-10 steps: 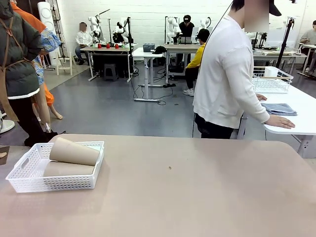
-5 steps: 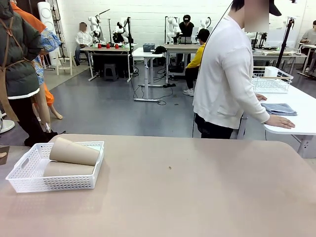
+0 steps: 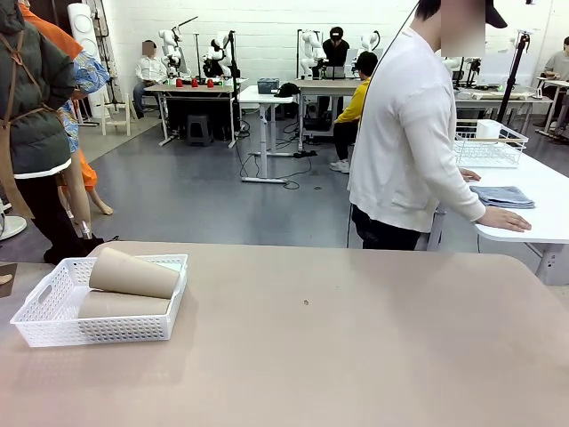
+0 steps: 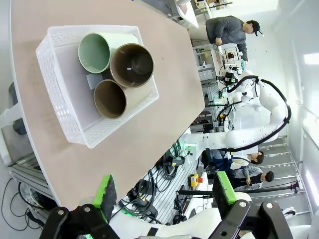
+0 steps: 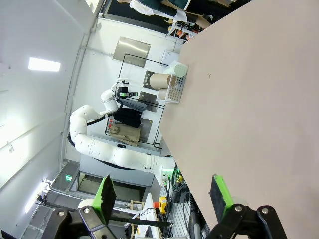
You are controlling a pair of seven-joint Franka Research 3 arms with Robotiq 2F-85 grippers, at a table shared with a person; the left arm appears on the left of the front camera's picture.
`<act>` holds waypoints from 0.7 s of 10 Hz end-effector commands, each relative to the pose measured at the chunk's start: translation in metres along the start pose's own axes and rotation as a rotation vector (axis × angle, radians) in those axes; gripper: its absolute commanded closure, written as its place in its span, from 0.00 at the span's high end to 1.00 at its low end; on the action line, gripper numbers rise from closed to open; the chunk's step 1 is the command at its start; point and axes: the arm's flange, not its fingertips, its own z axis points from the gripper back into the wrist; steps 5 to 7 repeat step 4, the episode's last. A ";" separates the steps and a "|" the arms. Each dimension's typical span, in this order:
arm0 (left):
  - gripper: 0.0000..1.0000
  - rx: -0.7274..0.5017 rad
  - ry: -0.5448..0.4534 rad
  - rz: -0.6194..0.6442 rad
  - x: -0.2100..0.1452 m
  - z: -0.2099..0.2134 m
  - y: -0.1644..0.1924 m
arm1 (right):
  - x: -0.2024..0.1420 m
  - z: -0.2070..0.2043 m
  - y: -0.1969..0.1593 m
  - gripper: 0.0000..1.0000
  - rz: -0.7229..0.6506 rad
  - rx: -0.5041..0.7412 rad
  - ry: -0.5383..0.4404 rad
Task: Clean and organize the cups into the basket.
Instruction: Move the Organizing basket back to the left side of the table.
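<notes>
Nothing is changing from a second ago: I am seeing the same still table [image 3: 356,356] and the person [image 3: 409,133] standing beyond its far edge. I am keeping the left gripper [image 4: 164,191] spread wide and empty, raised short of the white basket [image 4: 55,94]. The right gripper [image 5: 162,191] is likewise gaping, holding nothing. Three cups are lying in the basket: two tan-brown ones [image 4: 127,67] and one mint green [image 4: 97,50], mouths facing the left wrist camera.
</notes>
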 end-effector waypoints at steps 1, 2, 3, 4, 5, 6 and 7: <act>1.00 0.008 -0.004 0.011 -0.002 -0.001 -0.001 | -0.001 0.000 0.001 1.00 0.005 -0.003 0.007; 1.00 0.008 -0.004 0.011 -0.002 -0.001 -0.001 | -0.001 0.000 0.001 1.00 0.005 -0.003 0.007; 1.00 0.008 -0.004 0.011 -0.002 -0.001 -0.001 | -0.001 0.000 0.001 1.00 0.005 -0.003 0.007; 1.00 0.008 -0.004 0.011 -0.002 -0.001 -0.001 | -0.001 0.000 0.001 1.00 0.005 -0.003 0.007; 1.00 0.008 -0.004 0.011 -0.002 -0.001 -0.001 | -0.001 0.000 0.001 1.00 0.005 -0.003 0.007; 1.00 0.008 -0.004 0.011 -0.002 -0.001 -0.001 | -0.001 0.000 0.001 1.00 0.005 -0.003 0.007; 1.00 0.008 -0.004 0.011 -0.002 -0.001 -0.001 | -0.001 0.000 0.001 1.00 0.005 -0.003 0.007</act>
